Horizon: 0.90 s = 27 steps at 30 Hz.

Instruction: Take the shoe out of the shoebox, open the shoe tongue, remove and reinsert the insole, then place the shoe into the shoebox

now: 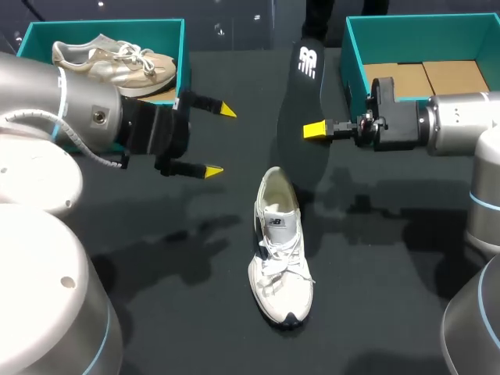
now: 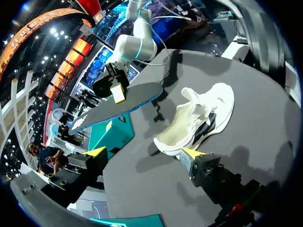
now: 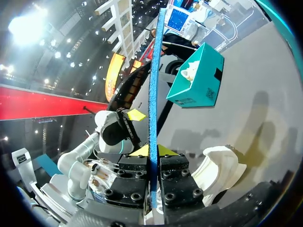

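your right gripper (image 1: 316, 130) clamps long black foam insole (image 1: 301, 94) near white laced sneaker (image 1: 280, 250); your left gripper (image 1: 219, 141) fingers spread wide.

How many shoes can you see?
2. The white shoe lies mid-table; the beige shoe sits in the left teal box. Part of the right teal box is hidden.

You have the white lace-up sports shoe (image 1: 280, 254) lying near the middle of the dark table (image 1: 391, 297), toe toward the robot. Behind it, the black foam insole (image 1: 301, 101) hangs above the table, pinched between the fingers of the right gripper (image 1: 315, 130). The left gripper (image 1: 219, 140) sits left of the shoe, fingers apart around nothing. At the far left stands a teal cardboard shoebox (image 1: 184, 55) with a beige shoe (image 1: 113, 62) in it, and at the far right a second teal box (image 1: 353, 55).
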Each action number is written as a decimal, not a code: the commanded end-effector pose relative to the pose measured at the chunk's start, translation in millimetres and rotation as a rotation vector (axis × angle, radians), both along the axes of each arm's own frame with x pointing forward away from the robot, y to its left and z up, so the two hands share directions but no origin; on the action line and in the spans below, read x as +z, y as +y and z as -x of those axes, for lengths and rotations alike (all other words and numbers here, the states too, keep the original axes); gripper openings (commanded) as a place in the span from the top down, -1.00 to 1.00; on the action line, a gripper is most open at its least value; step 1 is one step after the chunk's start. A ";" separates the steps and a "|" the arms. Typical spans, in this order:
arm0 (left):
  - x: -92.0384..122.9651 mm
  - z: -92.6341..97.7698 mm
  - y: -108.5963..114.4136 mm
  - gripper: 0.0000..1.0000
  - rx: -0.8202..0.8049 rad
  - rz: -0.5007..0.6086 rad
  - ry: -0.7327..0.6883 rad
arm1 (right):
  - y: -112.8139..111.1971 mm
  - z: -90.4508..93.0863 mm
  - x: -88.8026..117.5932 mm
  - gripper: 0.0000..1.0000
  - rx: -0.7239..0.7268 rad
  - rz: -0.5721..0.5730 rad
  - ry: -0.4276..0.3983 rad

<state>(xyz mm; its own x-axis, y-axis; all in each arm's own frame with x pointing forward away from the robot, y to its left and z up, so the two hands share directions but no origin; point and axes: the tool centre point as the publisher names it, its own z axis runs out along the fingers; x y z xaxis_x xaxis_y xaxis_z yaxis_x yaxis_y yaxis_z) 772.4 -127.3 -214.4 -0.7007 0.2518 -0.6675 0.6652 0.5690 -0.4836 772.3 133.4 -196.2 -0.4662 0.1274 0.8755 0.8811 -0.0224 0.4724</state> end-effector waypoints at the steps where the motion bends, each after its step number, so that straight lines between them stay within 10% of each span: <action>1: -9.0 5.8 4.5 -1.00 0.102 -0.089 0.037 | -2.1 -2.7 -6.1 1.00 -0.004 -0.010 -0.040; 13: -27.1 14.4 27.5 -1.00 0.213 -0.141 0.249 | -5.0 -16.6 -12.6 1.00 0.005 0.025 -0.200; 27: -33.3 14.9 24.5 -1.00 0.218 -0.183 0.272 | -5.3 -18.0 -15.6 1.00 -0.004 0.040 -0.186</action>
